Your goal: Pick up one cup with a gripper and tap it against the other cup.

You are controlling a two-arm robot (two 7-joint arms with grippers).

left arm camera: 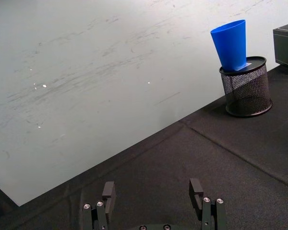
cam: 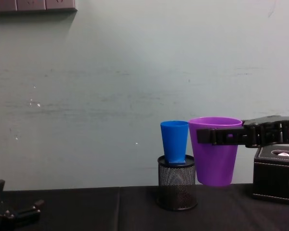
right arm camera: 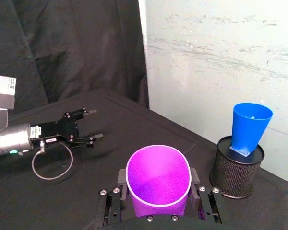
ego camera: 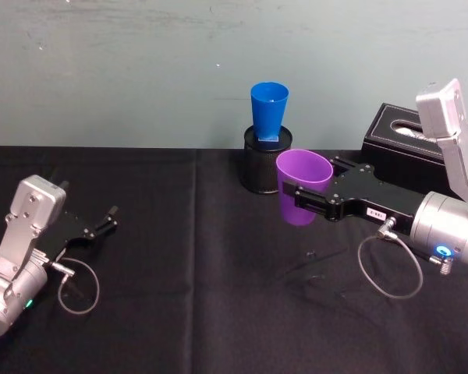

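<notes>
My right gripper (ego camera: 294, 196) is shut on the purple cup (ego camera: 304, 187), holding it upright above the black cloth. In the chest view the purple cup (cam: 214, 154) hangs just right of the blue cup (cam: 175, 142), at about the same height. The blue cup (ego camera: 269, 109) stands on an upturned black wire-mesh pen holder (ego camera: 265, 167). In the right wrist view the fingers clamp the purple cup (right arm camera: 157, 177) on both sides, and the blue cup (right arm camera: 249, 124) stands apart from it. My left gripper (ego camera: 109, 218) rests open at the table's left, with nothing between its fingers (left arm camera: 108, 191).
A black box (ego camera: 409, 144) sits at the back right, behind my right arm. The mesh pen holder (cam: 177, 185) stands near the table's back edge, against a pale wall. Black cloth (ego camera: 203, 296) covers the table.
</notes>
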